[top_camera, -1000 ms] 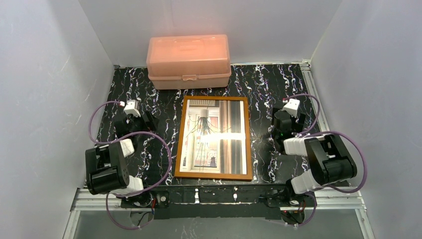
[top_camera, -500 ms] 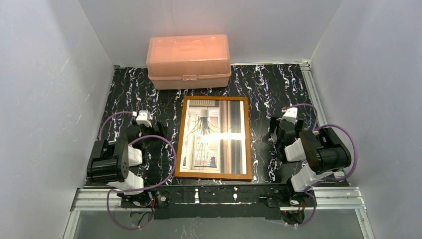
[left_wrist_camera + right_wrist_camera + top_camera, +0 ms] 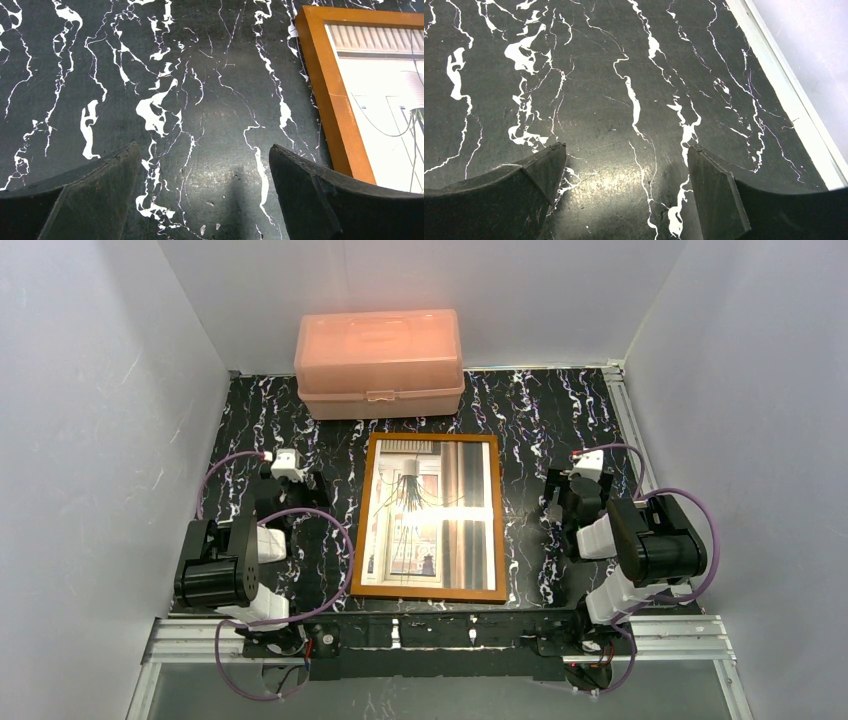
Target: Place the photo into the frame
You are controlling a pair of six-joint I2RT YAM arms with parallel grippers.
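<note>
Either side of the orange-brown wooden frame (image 3: 428, 592), left gripper (image 3: 205, 150) and right gripper (image 3: 626, 147) are hanging wide open, empty, over the black white-veined table (image 3: 540, 410). Glossy beige-pink photo (image 3: 435, 515) is sitting inside it, white walls (image 3: 100, 390) around.

A black marble-patterned table (image 3: 540, 410) with white veins carries 2 things: a pink translucent plastic box (image 3: 380, 362) at upper centre, and a rectangular orange-brown wooden picture frame (image 3: 428, 592) lying flat mid-picture, just below the box, not touching it.
</note>
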